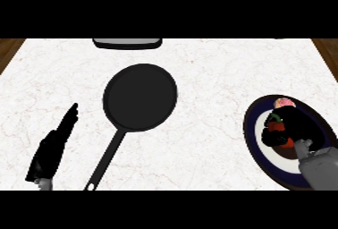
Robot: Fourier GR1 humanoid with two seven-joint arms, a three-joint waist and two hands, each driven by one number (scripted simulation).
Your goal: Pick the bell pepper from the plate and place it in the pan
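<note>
Head view, looking steeply down: a white marbled table [211, 67] carries a black pan [140, 96], its round bowl near the centre and its long handle running down toward the lower edge. Well to the right lies a plate [254, 134] with a dark rim and a white inner ring. On that plate sits the red bell pepper [277, 126] with a green stem; it has not left the plate. A small pinkish item [284, 102] lies at the plate's far end, just beyond the pepper.

Right hand [297, 129], black, on a grey forearm entering from the lower right corner, is over the plate with its fingers curled around the pepper, which shows only in part between them. Whether the pepper is lifted off the plate cannot be told.

Left hand [56, 143] shows at the lower left, left of the pan handle and apart from it, fingers straight and held together, pointing away from the robot.

A dark, grey-edged object [127, 43] sits at the table's far edge, partly cut off.
</note>
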